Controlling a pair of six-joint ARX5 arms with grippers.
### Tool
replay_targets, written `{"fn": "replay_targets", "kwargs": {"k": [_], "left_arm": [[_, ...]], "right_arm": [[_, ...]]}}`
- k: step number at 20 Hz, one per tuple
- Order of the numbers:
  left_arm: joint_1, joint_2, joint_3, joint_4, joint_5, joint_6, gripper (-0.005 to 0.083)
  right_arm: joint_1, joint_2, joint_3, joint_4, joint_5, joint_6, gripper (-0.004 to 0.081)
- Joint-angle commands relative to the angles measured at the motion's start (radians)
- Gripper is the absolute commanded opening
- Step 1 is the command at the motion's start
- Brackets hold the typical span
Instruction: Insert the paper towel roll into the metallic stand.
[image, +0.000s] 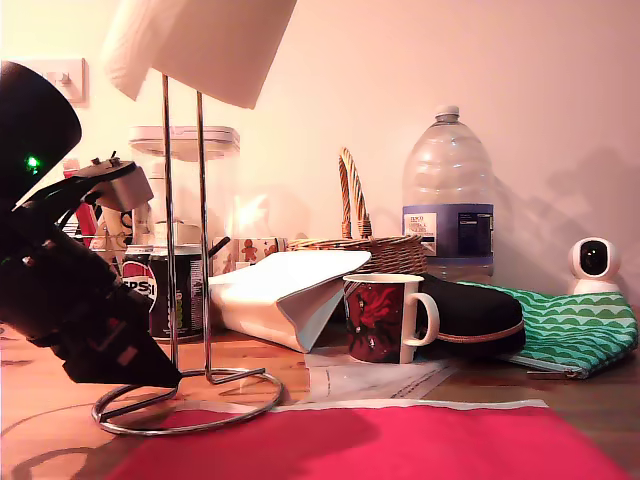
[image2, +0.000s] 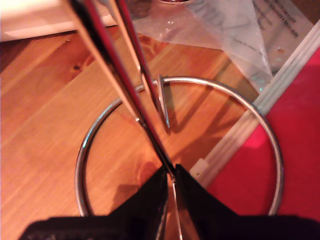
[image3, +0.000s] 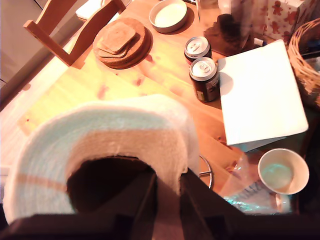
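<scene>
The white paper towel roll hangs tilted above the top of the metallic stand, its lower end at the tips of the upright loop. From above, the roll's hollow core shows, with my second gripper shut on its wall. That gripper is out of the exterior view. My first gripper is shut on the stand's thin wire low down, over the ring base. In the exterior view the black first gripper reaches in from the left to the stand's foot.
Close behind the stand are two drink cans and a white folded paper bag. A red mug, a wicker basket and a water bottle stand further toward the exterior view's right. A red mat covers the front.
</scene>
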Motion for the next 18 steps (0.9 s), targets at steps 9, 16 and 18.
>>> {"fn": "replay_targets", "kwargs": {"k": [9, 16, 18], "left_arm": [[0.001, 0.030, -0.010, -0.037, -0.005, 0.059, -0.0020], [-0.013, 0.030, -0.010, -0.050, 0.016, 0.073, -0.0020], [-0.036, 0.030, -0.010, -0.051, 0.022, 0.082, -0.0020]], "right_arm": [[0.031, -0.023, -0.178, 0.018, 0.066, -0.012, -0.0012], [0.056, -0.069, -0.170, 0.019, 0.040, -0.034, -0.0012], [0.056, -0.075, -0.136, 0.020, 0.022, -0.033, -0.0012]]}}
